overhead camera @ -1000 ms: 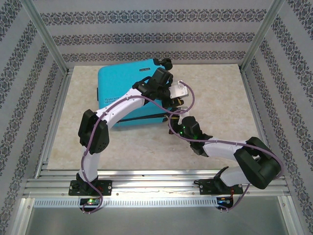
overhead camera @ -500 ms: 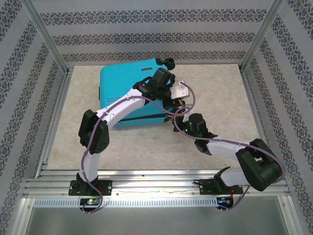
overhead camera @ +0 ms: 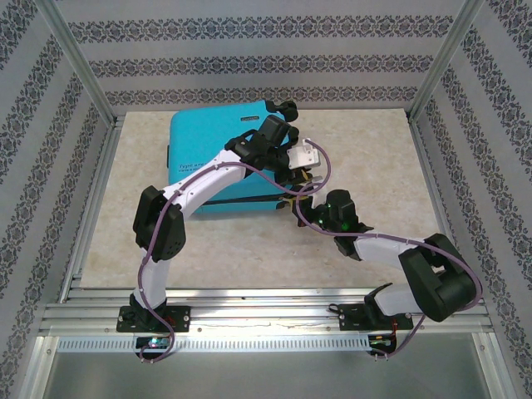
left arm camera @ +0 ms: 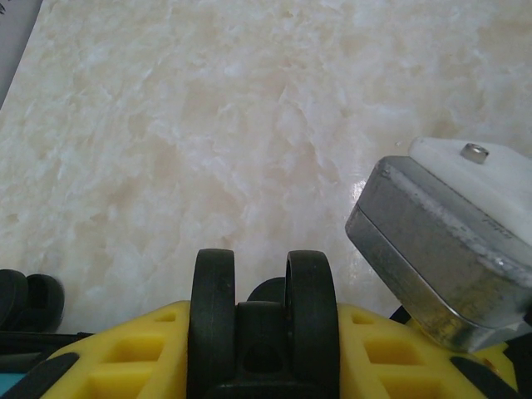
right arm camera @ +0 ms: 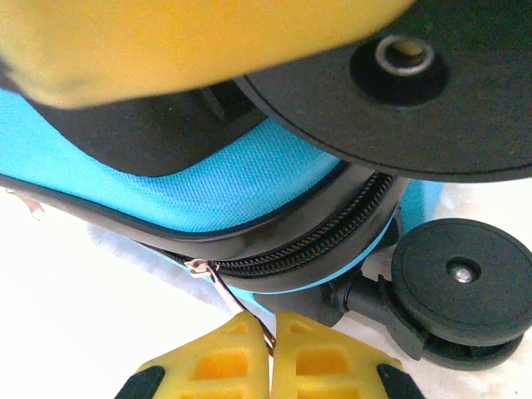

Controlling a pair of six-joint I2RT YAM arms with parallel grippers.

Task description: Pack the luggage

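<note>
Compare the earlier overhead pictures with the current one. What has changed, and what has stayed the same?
The right gripper, shut on the zipper pull, turned slightly. The luggage shifted a little to the right. The left gripper stayed clamped on a wheel. Nothing was let go.

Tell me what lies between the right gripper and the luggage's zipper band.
A thin metal zipper pull bridges it, running from the zipper band on the luggage into the shut right gripper, seen in the right wrist view.
</note>
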